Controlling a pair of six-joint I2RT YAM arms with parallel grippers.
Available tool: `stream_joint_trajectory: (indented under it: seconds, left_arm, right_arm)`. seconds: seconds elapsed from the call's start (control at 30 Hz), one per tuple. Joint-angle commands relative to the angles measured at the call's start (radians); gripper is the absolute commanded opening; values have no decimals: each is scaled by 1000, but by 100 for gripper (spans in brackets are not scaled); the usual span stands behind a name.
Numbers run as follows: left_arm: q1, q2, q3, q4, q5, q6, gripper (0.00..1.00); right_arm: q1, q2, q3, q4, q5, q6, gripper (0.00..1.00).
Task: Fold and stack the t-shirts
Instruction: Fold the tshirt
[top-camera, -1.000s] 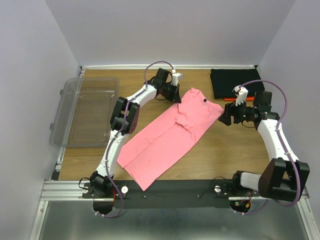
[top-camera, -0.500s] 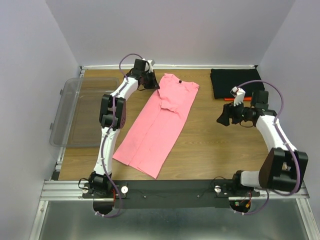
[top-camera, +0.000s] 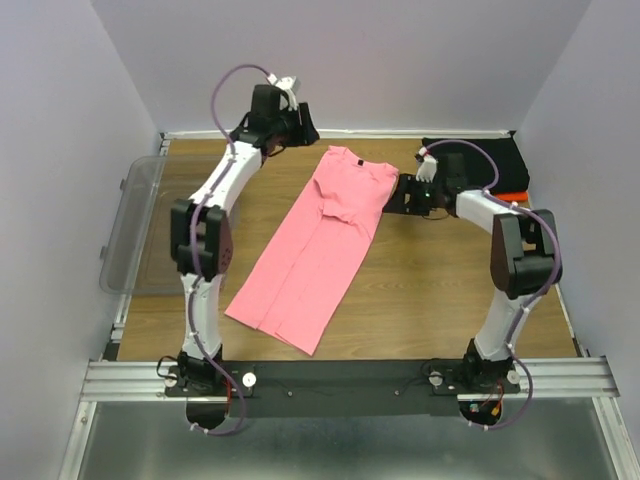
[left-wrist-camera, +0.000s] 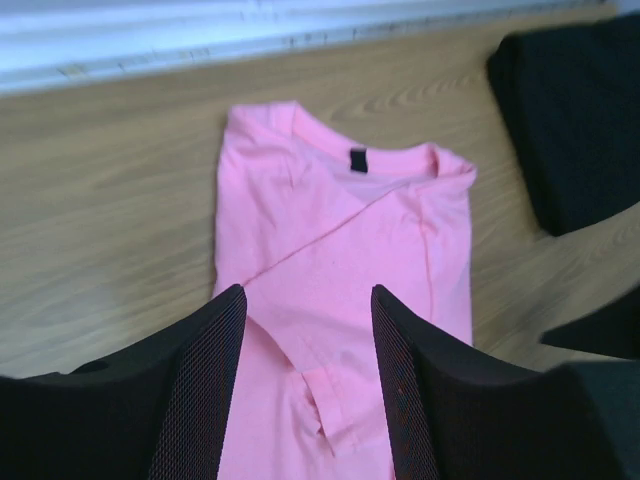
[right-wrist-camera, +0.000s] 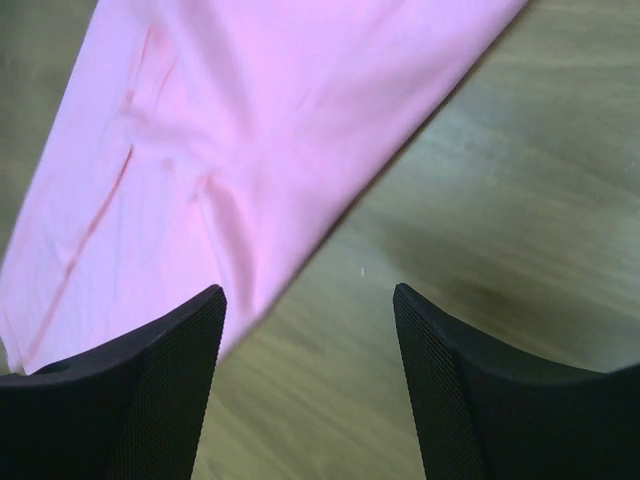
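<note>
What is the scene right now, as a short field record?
pink t-shirt: folded lengthwise, flat, collar toward far edge
black t-shirt: folded, far right corner
orange-red t-shirt: peeking out at the black one's near edge
clear plastic tub: table's left side
left tool: open, empty, near the collar end
right tool: open, empty, at the pink t-shirt's right edge

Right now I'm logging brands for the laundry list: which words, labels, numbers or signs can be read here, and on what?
No legible text anywhere.
Small black neck tag inside the collar of the bright pink cotton t-shirt: too small and blurred to read.
Folded black t-shirt, clear plastic tub: no markings visible.
</note>
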Motion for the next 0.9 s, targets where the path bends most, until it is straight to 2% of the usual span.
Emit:
stream_joint_trajectory:
  seconds: [0.0,0.07,0.1,0.2,0.33,0.4,0.5,0.53,0.6,0.63,0.73,0.87]
  left_arm:
    - [5,-400,-207,166,-174,95,64]
    - [8,-529,-316,212,-220,101,67]
    - [11,-661,-435,265,-225,104,71]
    - [28,-842,-642,332,-223,113,75]
    - [48,-1140,-864,333,-182,116,77]
    - [51,-1226,-980,320,-137,101,77]
    - [51,-1378,-1111,295,-107,63,77]
    - [51,-1445,-1137,291,-97,50,77]
    - [51,-1505,-1200,274,-82,34,77]
    - [51,-1551,-1214,255,-74,23,77]
    - [51,-1604,-1252,216,-50,4,77]
    - [51,-1608,-1300,197,-21,-17,77]
  right_arm:
    - [36,128,89,146,286,353,72]
    - [36,166,121,170,323,405,70]
    - [36,203,146,173,329,429,69]
    - [36,254,180,175,293,468,67]
    - [45,338,236,175,216,496,60]
    - [48,386,250,173,179,523,57]
    - [54,413,252,173,185,536,46]
    - [52,415,250,173,193,533,34]
    - [51,407,244,172,230,519,24]
    - [52,398,241,172,256,513,13]
    - [51,363,247,167,317,479,0]
    - [42,329,292,158,441,401,0]
